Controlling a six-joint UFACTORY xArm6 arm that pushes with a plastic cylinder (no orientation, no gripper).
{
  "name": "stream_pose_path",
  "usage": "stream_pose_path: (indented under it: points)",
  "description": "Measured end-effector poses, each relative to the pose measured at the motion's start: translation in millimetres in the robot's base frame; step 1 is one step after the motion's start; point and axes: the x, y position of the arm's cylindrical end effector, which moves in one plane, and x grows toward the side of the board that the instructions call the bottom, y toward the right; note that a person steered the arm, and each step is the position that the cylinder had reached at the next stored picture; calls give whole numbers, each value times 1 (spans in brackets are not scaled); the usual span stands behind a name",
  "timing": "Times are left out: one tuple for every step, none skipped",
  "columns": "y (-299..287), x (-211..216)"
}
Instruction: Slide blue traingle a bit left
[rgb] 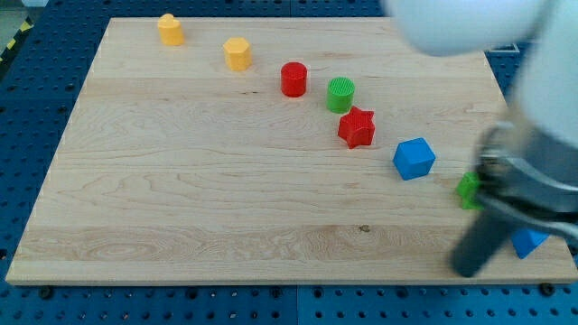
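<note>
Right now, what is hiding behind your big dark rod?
Behind my rod, a blue triangle peeks out at the view's right and a green block at its left. Most of both is covered, so the green one's shape is unclear. My tip rests left of the blue triangle.

Blue triangle [529, 242]: flat on board, partly hidden, just right of my tip [467, 269], slightly higher.

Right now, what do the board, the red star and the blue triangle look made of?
Board: light wood, matte, visible grain and a small knot. Red star: probably plastic, solid colour, slight sheen. Blue triangle: likely the same, but mostly hidden behind my rod. My tip sits just to its left in the view.
</note>
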Motion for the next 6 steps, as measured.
stream_pose_path:
  points:
    - [106,-1]
    - [130,-21]
    - [92,-52]
    - [60,-61]
    - [57,-71]
    - [35,-125]
